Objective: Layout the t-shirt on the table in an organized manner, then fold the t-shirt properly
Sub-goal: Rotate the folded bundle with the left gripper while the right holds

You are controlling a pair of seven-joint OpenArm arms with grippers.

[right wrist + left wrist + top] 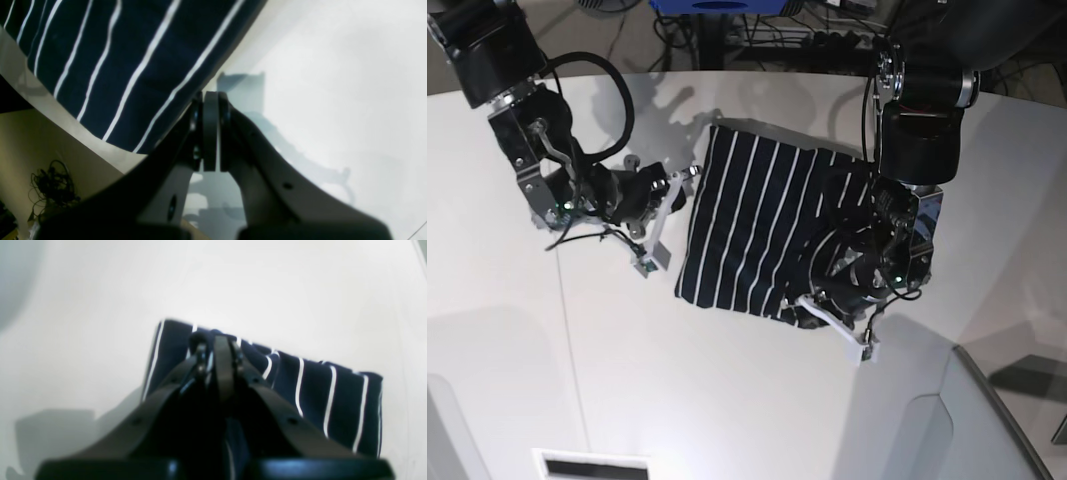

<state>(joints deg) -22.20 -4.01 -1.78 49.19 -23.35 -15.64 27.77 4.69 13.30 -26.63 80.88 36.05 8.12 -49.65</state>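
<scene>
The t-shirt (747, 225), dark navy with thin white stripes, lies folded into a rough rectangle on the white table (727, 390). My left gripper (819, 262) sits over the shirt's right side. In the left wrist view this gripper (218, 346) is shut, with t-shirt (333, 396) fabric bunched at its tips. My right gripper (691, 178) hovers by the shirt's upper left edge. Its jaws (210, 98) are shut with nothing between them, just off the t-shirt (133, 66) border, above bare table (333, 83).
In the right wrist view the curved table edge (66, 110) runs close to the shirt, with floor and tangled cables (50, 190) below it. A grey panel (997, 420) stands at the lower right of the base view. Cables and equipment (757, 30) line the far side.
</scene>
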